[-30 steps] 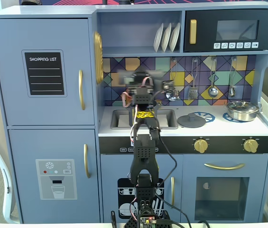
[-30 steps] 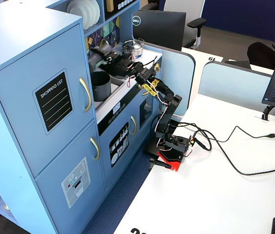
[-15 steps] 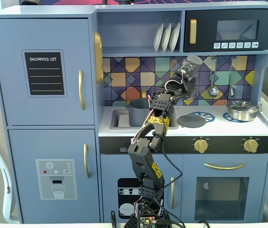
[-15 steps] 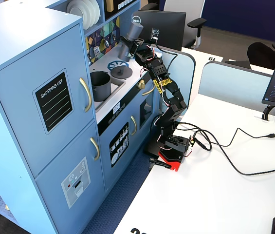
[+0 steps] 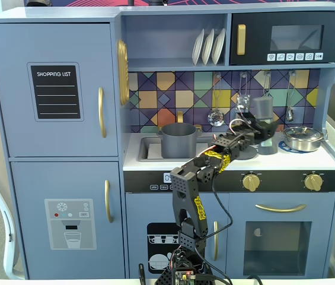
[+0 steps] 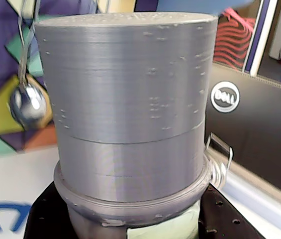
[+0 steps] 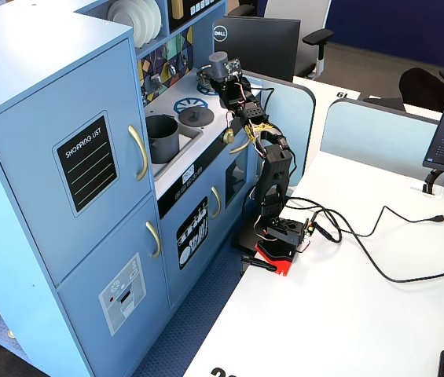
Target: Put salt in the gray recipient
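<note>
Gripper (image 5: 264, 132) clamped on the gray salt shaker (image 5: 263, 108), upright above the toy kitchen counter (image 5: 149, 161), right of the gray pot (image 5: 178, 141) in the sink. Wrist view: shaker (image 6: 130, 99) fills the frame, ladle (image 6: 27, 102) hanging left. Side view: arm (image 7: 273, 169) stretched over the counter, shaker (image 7: 219, 64) near the stove end.

Wrist view: the ribbed gray plastic cylindrical salt shaker (image 6: 130, 114) fills the frame, base cut off at the bottom edge, between the black gripper's (image 6: 130, 226) fingers. Fixed view: gray cylindrical pot (image 5: 179, 140) sits partly sunk in the sink. Gripper (image 7: 220, 77) too small to judge.
</note>
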Controlling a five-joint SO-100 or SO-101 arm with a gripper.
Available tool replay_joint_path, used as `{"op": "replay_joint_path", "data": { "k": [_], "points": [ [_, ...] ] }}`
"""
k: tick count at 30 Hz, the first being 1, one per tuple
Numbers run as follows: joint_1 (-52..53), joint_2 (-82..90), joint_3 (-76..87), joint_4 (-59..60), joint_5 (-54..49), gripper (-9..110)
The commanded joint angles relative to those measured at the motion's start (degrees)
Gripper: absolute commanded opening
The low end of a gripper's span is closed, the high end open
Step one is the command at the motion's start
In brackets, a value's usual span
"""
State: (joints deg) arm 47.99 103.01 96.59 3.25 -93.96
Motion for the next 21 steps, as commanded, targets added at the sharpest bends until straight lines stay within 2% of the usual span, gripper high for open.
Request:
{"op": "replay_joint_path", "data": {
  "k": [1, 13, 21],
  "points": [
    [1.32, -1.23, -1.14, -3.52, 0.79, 0],
    [1.05, -4.04, 2.99, -14.68, 9.67, 0],
    [2.29, -4.48, 4.04, -13.89, 10.72, 0]
  ]
}}
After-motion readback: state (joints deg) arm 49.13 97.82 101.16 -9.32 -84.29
